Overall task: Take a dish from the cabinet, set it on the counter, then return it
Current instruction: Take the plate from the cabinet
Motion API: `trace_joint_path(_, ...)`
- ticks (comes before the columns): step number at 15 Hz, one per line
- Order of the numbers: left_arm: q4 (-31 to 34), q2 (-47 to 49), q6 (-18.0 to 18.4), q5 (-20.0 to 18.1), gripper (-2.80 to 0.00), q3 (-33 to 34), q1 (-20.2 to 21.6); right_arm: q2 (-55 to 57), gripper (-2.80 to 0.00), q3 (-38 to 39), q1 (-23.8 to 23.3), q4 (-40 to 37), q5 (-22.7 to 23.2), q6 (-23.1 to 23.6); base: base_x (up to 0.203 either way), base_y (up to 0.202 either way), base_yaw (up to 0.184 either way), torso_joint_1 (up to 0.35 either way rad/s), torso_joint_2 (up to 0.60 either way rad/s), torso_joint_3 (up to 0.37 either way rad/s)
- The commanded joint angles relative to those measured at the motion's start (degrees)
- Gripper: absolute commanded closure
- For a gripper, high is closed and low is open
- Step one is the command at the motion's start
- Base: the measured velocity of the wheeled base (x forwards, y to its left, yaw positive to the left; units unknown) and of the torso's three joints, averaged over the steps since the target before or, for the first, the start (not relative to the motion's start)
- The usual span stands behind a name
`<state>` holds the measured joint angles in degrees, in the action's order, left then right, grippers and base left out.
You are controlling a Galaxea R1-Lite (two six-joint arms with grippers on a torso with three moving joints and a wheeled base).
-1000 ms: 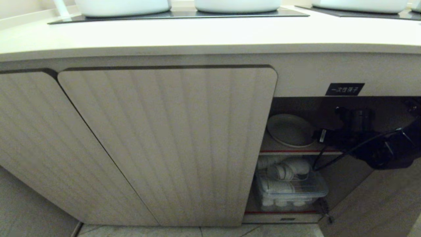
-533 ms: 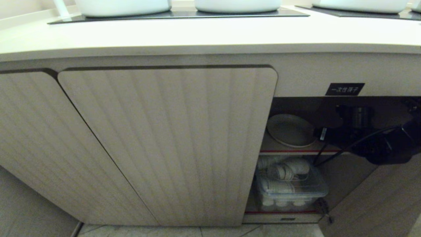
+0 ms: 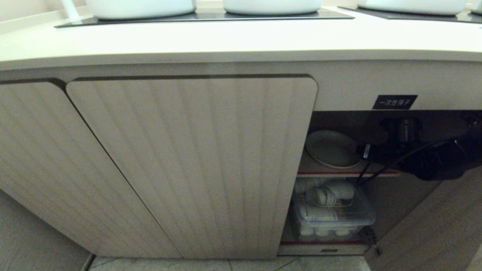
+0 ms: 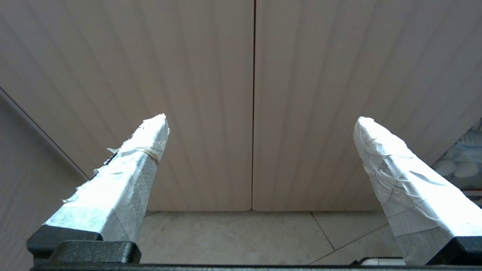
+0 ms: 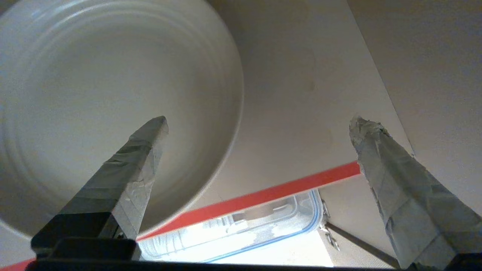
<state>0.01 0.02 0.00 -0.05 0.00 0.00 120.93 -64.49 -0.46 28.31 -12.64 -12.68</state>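
Observation:
The dish (image 3: 331, 148), a cream-white plate, lies on the inner shelf (image 3: 312, 167) of the cabinet (image 3: 196, 162), whose right side stands open. My right gripper (image 3: 363, 150) reaches into that opening from the right, just beside the dish's right rim. In the right wrist view the gripper (image 5: 258, 120) is open and empty. One fingertip (image 5: 150, 131) hangs over the dish (image 5: 94, 94), the other over the bare shelf (image 5: 301, 94). The counter (image 3: 226, 37) runs above. My left gripper (image 4: 260, 118) is open and parked, facing closed ribbed doors (image 4: 320, 94).
A clear box (image 3: 331, 214) of white ware sits on the cabinet floor below the red-edged shelf. A black label (image 3: 394, 102) sits above the opening. The opened door (image 3: 433, 233) stands at lower right. White pots (image 3: 139, 7) rest on the black cooktop (image 3: 203, 17).
My right arm has moved a little in the cabinet opening and edged toward the dish. The dish and the left arm have not moved.

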Motion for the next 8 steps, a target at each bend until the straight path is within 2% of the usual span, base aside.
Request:
trace_joint_path(1,0.0,0.0,0.0,0.0,-2.80,0.0,0.0,0.7,-2.80,-1.4,0.0,-0.4,-0.1,-0.1,0.000,0.000,0.000,0.000,0.00,0.000)
trace_joint_path(8,0.0,0.0,0.0,0.0,-2.80,0.0,0.0,2.4,-2.80,-5.5,0.6,-3.5,0.0,-0.1,0.000,0.000,0.000,0.000,0.00,0.000)
